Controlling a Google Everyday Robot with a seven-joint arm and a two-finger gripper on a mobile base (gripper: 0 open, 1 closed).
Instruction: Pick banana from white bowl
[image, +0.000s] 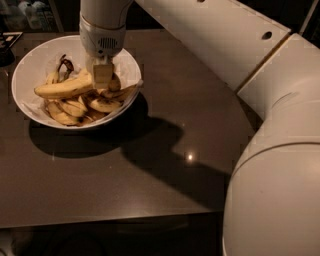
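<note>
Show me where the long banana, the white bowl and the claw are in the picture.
banana (62, 88): camera view, middle of its length.
white bowl (35, 62): camera view, bare inner wall, left side.
claw (102, 82): camera view, lower end, over the banana's right end.

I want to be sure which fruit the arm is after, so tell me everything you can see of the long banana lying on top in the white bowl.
The banana is the longest one: nearly straight, yellow, faintly brown-speckled, with its peel apparently whole. It lies almost level on top of the shorter bananas heaped in the white bowl. Its tapered tip points left toward the rim. Its right end disappears behind the gripper, which hangs over the bowl's middle, so contact there cannot be judged.
</note>
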